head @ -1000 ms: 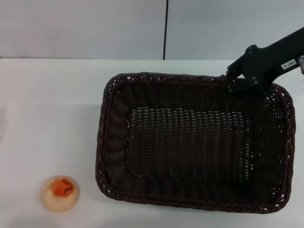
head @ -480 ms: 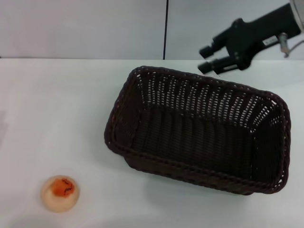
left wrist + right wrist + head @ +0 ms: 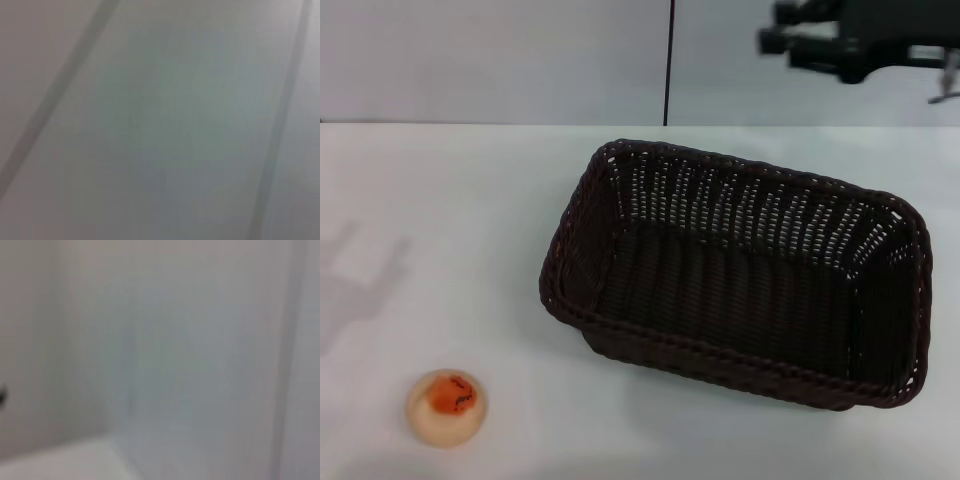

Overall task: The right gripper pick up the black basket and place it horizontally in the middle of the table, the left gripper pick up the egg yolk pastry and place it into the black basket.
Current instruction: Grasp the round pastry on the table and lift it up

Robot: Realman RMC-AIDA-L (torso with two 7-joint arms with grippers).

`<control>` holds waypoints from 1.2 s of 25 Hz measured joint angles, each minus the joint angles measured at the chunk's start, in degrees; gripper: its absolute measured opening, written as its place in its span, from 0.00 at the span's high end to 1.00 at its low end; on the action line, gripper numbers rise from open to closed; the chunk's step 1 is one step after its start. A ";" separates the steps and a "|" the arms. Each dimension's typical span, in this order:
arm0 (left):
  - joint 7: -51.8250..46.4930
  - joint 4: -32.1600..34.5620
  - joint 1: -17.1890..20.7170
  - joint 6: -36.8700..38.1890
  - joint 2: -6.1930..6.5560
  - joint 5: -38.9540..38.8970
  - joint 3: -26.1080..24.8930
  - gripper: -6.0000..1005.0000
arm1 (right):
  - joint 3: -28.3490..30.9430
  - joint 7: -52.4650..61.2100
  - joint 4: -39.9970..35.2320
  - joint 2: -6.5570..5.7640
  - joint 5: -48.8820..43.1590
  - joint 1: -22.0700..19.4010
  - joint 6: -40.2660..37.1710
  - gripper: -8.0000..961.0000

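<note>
Black basket rests on table — right gripper fingers released, well above.

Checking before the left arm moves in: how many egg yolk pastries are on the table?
1. The egg yolk pastry sits on the table near the front left corner, apart from the black basket, whose visible interior holds none.

Count: one dark woven wicker rectangular basket; one small round cream pastry, orange-red patch on top; one black robot gripper
</note>
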 joint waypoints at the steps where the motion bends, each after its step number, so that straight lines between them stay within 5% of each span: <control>1: -0.33 2.31 0.02 -0.75 0.07 0.03 3.64 0.19 | 0.73 -1.28 -0.33 0.59 2.45 -1.78 0.14 0.58; 2: -0.79 5.48 0.37 -1.97 0.33 0.12 9.43 0.19 | 2.64 -3.67 -0.42 1.52 7.76 -5.98 0.37 0.58; 6: -1.60 7.38 0.89 -2.80 1.43 2.07 14.59 0.19 | 6.44 -5.92 2.46 2.01 14.33 -10.39 0.00 0.58; 7: -2.31 7.76 0.93 -3.38 2.29 5.98 15.66 0.19 | 9.18 -7.66 6.18 1.92 18.95 -12.51 -2.01 0.58; 12: -3.30 9.13 0.96 -5.07 2.75 16.13 15.98 0.19 | 15.14 -11.42 13.91 1.30 27.93 -15.92 -7.67 0.58; 22: -3.34 9.24 -0.55 -9.09 1.85 25.73 16.18 0.19 | 27.05 -16.55 23.13 1.37 34.29 -17.30 -10.11 0.58; 30: -3.30 9.30 -0.69 -10.62 1.47 29.07 16.40 0.24 | 27.77 -20.79 27.07 1.20 34.32 -17.36 -8.55 0.58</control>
